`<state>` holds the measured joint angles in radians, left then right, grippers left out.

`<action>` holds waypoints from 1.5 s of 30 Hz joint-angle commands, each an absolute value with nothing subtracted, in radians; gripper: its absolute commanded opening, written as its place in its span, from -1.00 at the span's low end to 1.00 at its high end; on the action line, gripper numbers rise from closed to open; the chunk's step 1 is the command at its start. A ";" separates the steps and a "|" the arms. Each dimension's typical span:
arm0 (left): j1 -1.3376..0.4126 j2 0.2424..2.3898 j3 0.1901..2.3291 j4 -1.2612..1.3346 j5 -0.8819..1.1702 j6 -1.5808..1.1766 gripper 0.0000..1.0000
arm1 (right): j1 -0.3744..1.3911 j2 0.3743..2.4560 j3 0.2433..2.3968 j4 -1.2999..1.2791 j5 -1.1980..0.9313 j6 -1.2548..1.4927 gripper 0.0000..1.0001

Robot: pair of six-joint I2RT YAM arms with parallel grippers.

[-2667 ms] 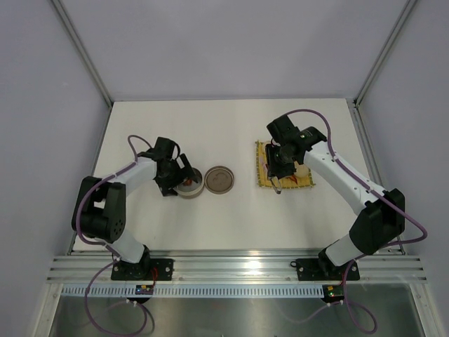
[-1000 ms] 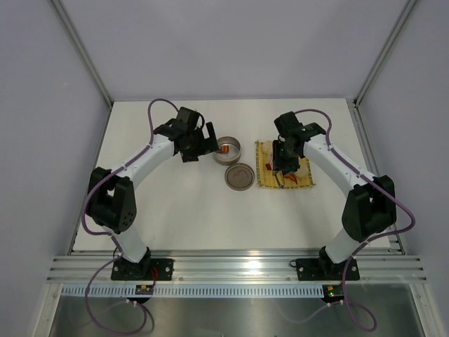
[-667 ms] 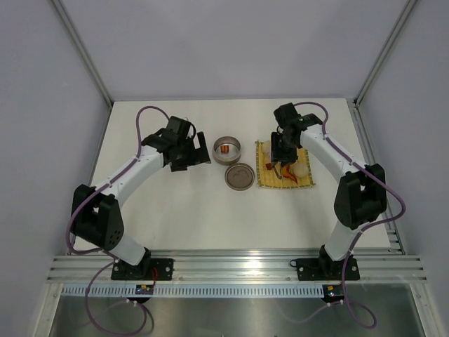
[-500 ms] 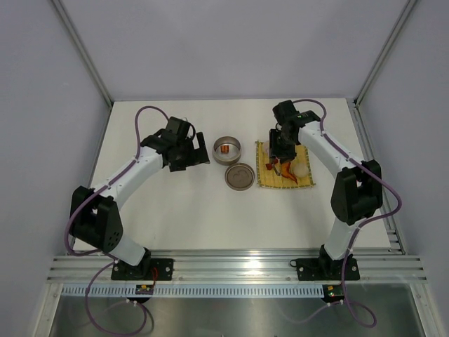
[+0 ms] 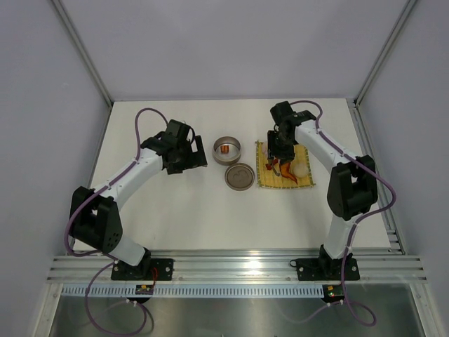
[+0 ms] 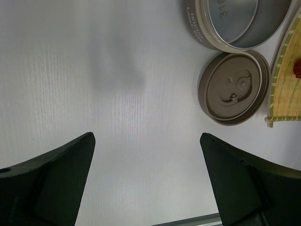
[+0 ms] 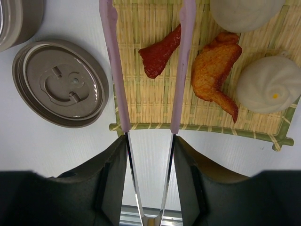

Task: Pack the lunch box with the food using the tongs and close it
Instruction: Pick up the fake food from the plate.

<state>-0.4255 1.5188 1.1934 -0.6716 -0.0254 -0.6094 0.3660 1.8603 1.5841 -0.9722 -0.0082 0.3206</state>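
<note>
I am holding the tongs (image 7: 181, 70) in the right gripper (image 7: 149, 181), their arms spread astride a red chunk (image 7: 160, 54) on the mat (image 7: 141, 106) at the right. The left gripper (image 6: 148, 183) is hovering wide open, left of the lunch box (image 6: 200, 30); its lid (image 5: 239, 176) is lying just nearer.

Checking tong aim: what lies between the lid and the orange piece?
In the right wrist view: the tongs, and between their arms the red-brown piece on the mat.

Table (image 5: 210, 210): lunch box (image 5: 226, 149), lid (image 5: 239, 176), mat (image 5: 264, 177)
</note>
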 commanded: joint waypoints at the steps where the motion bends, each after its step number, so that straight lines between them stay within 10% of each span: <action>1: -0.422 1.480 1.192 -0.658 -0.055 -0.598 0.98 | 0.365 1.879 1.638 -0.976 0.032 0.307 -0.01; 28: -0.422 1.471 1.180 -0.670 -0.083 -0.597 0.98 | 0.354 1.985 1.701 -0.962 0.017 0.290 0.00; 45: -0.417 1.454 1.167 -0.673 -0.094 -0.597 0.98 | 0.354 1.893 1.681 -0.988 0.021 0.299 -0.79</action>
<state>-0.4236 1.4910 1.1698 -0.6903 -0.0662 -0.6060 0.3634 1.9793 1.6638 -0.9710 0.0170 0.2993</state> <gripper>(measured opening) 0.988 0.296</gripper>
